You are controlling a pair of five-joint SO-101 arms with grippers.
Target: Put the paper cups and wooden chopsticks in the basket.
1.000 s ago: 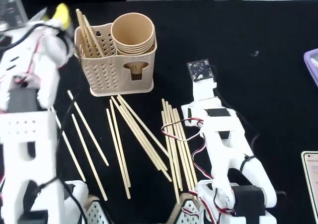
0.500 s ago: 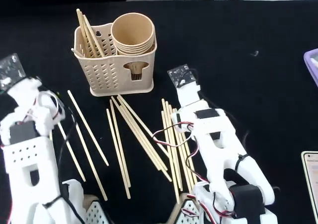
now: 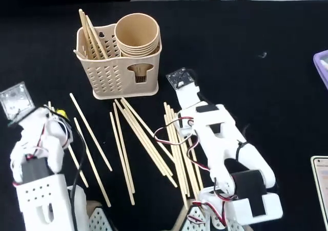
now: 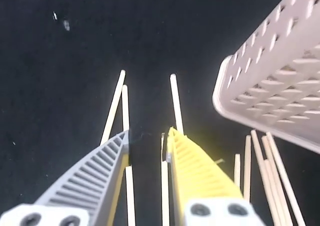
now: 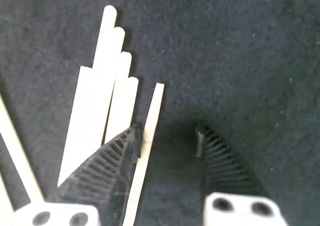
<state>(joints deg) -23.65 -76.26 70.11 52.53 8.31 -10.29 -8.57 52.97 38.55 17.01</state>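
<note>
— Wooden chopsticks (image 3: 143,139): where do they lie by the left gripper (image 4: 148,133)?
— Loose on the black cloth (image 3: 256,87); a pair runs ahead of its grey finger; one runs ahead of the yellow finger (image 4: 195,161); more lie off to the yellow side; the fingers stand partly apart with nothing gripped.
— And the basket (image 4: 270,85)?
— Ahead and off to that same yellow side, apart from the tips; in the high view the paper cups (image 3: 137,34) sit stacked in it; a few sticks lean in the compartment beside them.
— The right gripper (image 5: 168,131)?
— Parted wider, low over the cloth, holding nothing; a single chopstick (image 5: 150,110) lies just inside one finger; a tight bundle (image 5: 107,90) lies outside that same finger; whether finger and stick touch I cannot tell.
</note>
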